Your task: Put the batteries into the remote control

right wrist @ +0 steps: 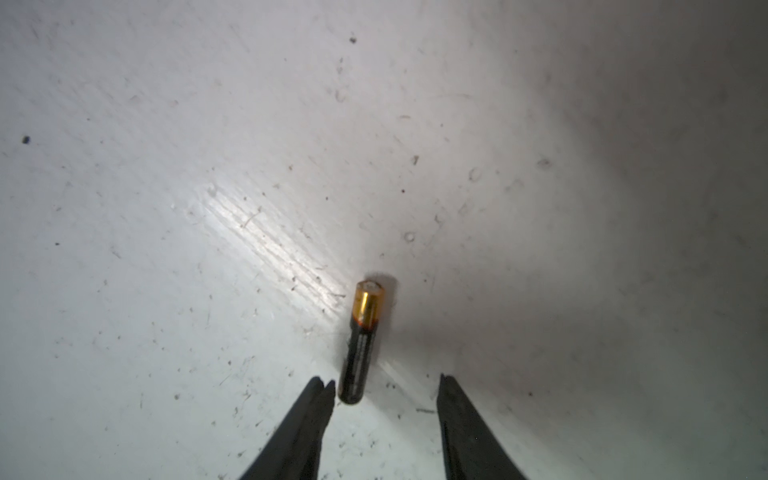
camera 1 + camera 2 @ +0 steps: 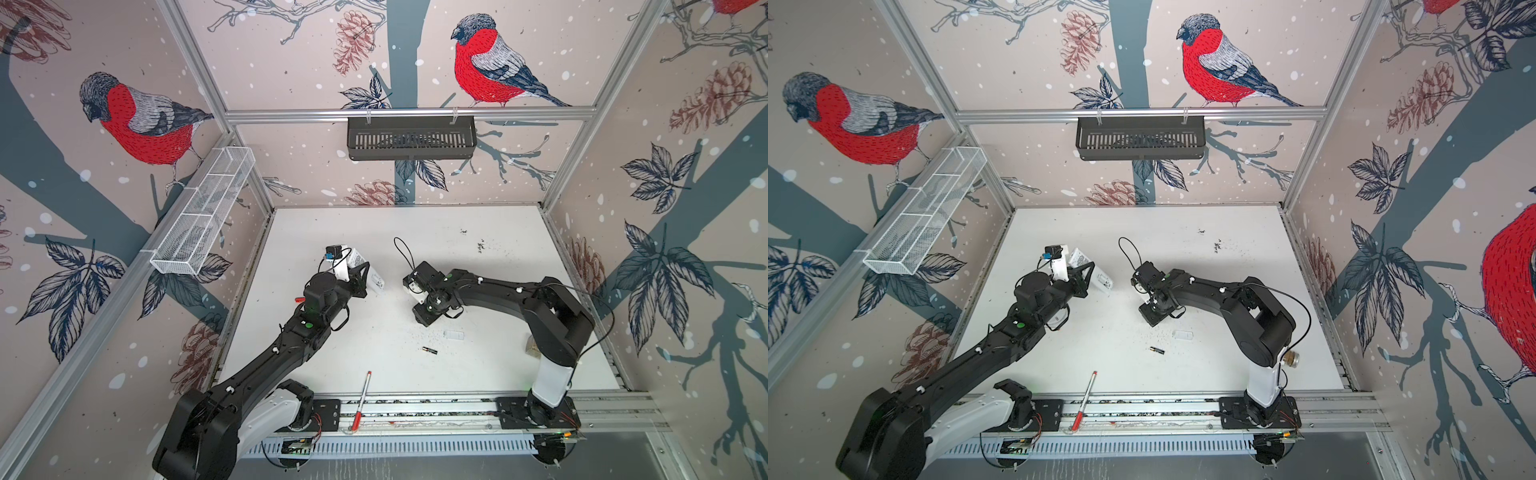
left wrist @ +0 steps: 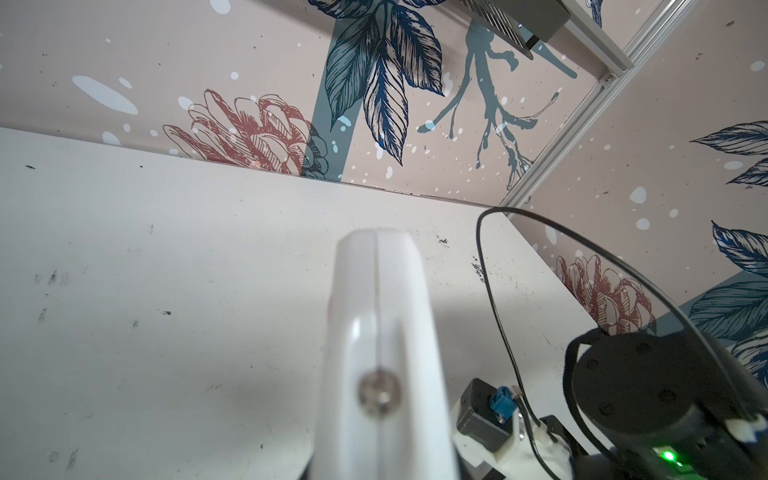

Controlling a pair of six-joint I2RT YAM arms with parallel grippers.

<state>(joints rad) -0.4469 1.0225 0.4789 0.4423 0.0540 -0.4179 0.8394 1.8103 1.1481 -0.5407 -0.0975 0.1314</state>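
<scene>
Right gripper (image 1: 386,382) gapes half-open, empty, astride the battery (image 1: 360,343) (likely light, smooth, apt to roll); pinch mid-barrel; left gripper (image 2: 360,274) clamps the remote control (image 3: 382,332).

battery (image 2: 430,350) lying loose on the white tabletop (image 2: 498,249) | remote control (image 2: 377,282) back-left of the battery, clamped in the left tool (image 2: 362,272) | right tool (image 2: 428,311) a bit behind it, aimed down | red-and-white pen (image 2: 361,401) front-left of it

Scuffed white table (image 2: 415,232) is carrying several loose things.
A battery (image 1: 361,345) is lying under the right claw (image 1: 385,379), one end between its tips; a clear plastic piece (image 2: 453,335) is lying near that claw; a red-and-white pen (image 2: 360,401) is lying well apart from it, across the table's front edge.
</scene>
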